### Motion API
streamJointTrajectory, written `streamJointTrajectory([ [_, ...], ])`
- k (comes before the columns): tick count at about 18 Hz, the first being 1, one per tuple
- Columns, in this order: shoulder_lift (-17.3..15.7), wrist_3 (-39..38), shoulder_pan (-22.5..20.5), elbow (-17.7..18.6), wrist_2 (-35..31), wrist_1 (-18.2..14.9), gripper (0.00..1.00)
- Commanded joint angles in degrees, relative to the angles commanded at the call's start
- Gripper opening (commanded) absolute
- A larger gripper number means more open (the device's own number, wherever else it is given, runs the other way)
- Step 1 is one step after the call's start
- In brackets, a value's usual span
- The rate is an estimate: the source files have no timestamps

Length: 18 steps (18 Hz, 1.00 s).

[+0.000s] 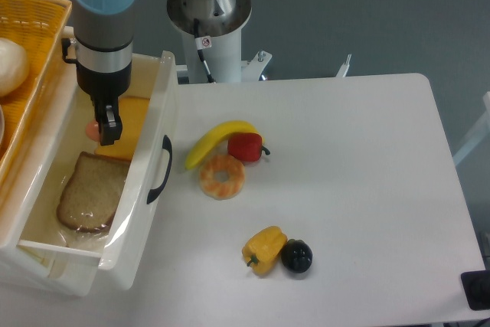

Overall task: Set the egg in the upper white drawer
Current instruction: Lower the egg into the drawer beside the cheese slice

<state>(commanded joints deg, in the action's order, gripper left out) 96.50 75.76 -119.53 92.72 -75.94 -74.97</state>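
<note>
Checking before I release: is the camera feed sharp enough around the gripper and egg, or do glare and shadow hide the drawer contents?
Fixed camera: focus is sharp and lighting even. The gripper fingers cover part of the egg, leaving about half of it in view. The upper white drawer has a translucent wall with soft sheen, but the bread slice and cheese slice read clearly. Shadows on the table are faint.
</note>
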Motion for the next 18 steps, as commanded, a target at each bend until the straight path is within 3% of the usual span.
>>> streamJointTrajectory([
  [18, 3.1, 2.9, 1.4, -0.3, -2.5, 0.3, 0.24],
])
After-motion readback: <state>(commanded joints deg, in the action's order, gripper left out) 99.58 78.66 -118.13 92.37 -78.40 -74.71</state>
